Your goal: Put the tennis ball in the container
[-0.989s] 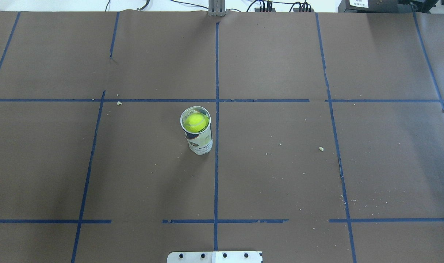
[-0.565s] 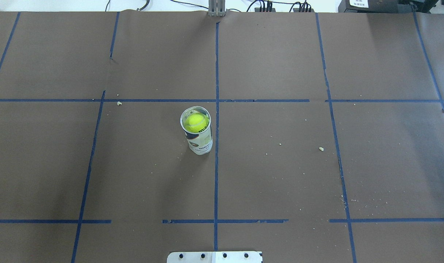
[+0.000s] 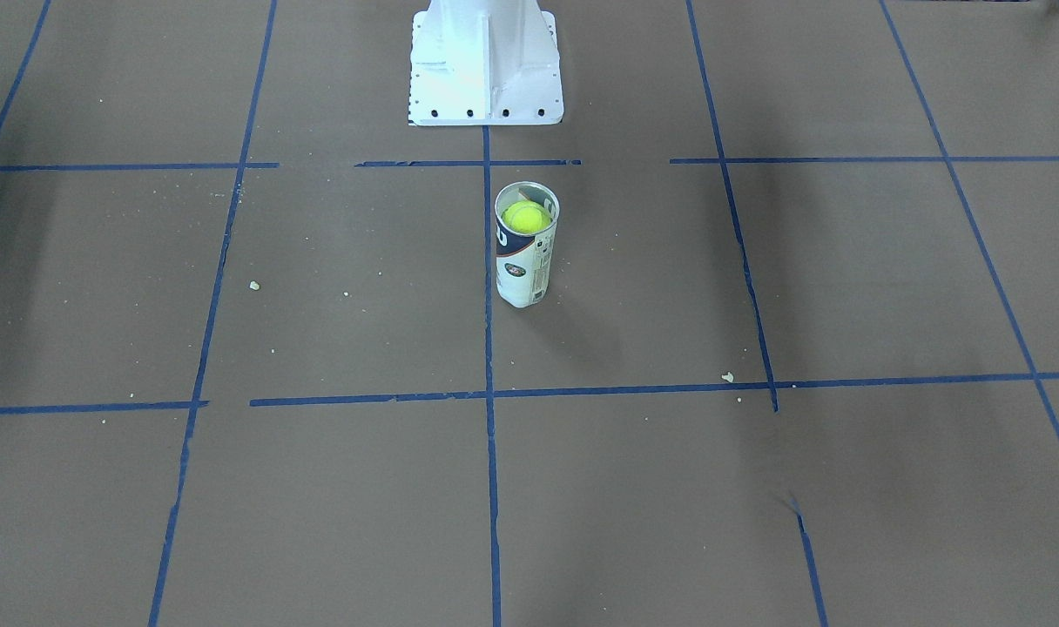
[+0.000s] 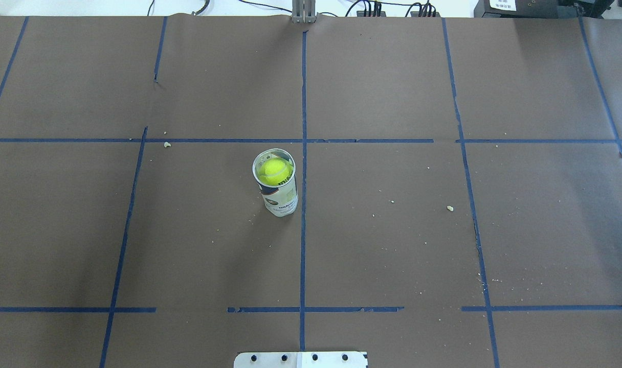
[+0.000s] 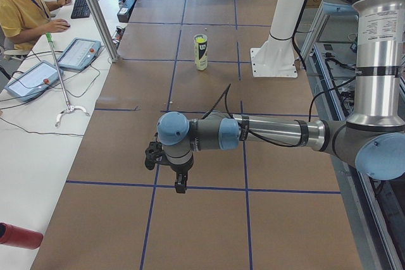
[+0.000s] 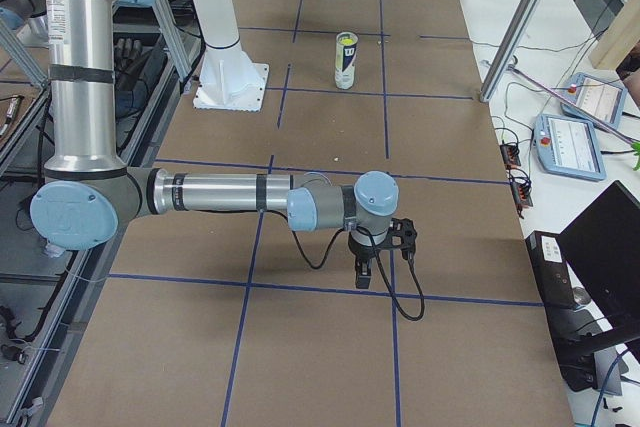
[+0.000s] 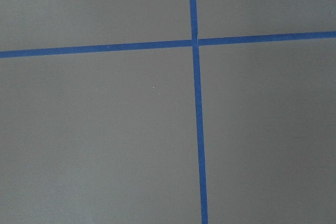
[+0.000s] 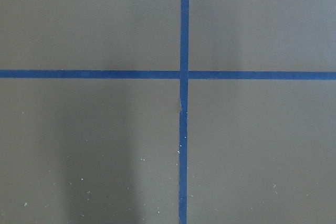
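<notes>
**Brown table [image 4: 393,245]: ball seated in can**

Confirm that the ball [image 4: 275,170] sits inside the can [image 4: 281,199], just left of centre in the overhead view. The can's long axis is vertical, mouth up. The left gripper [image 5: 180,187] and right gripper [image 6: 363,281] hang well apart from it. You cannot tell their opening, but both are empty. A gripper sweeping past could topple the can.

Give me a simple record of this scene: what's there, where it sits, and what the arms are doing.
container: clear plastic cylinder, white and navy label, upright on the brown table
tennis ball: bright yellow-green, fuzzy, inside container near its top
left gripper: far from container, open or shut unclear
right gripper: far from container, open or shut unclear
</notes>
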